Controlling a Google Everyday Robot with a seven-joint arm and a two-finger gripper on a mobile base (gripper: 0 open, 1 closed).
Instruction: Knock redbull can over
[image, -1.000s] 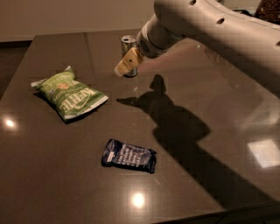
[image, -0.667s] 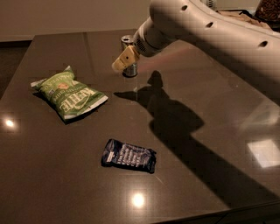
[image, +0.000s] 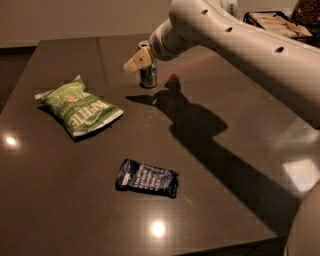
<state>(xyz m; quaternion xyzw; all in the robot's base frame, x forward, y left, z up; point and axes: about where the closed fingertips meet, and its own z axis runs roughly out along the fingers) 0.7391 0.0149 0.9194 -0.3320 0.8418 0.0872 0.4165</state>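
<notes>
upright silvery redbull can (image: 148, 76) just behind gripper (image: 137, 61)

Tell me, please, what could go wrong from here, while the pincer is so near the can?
1. The pincer is level with the top of the upright redbull can; a high push may only skim the rim and leave the can standing.
2. The table looks glossy, and the can stands toward its far edge, so a toppled can might roll off.

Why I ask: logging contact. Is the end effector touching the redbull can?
Cannot tell: in the camera view the end effector overlaps the upright redbull can, hiding any gap.
</notes>
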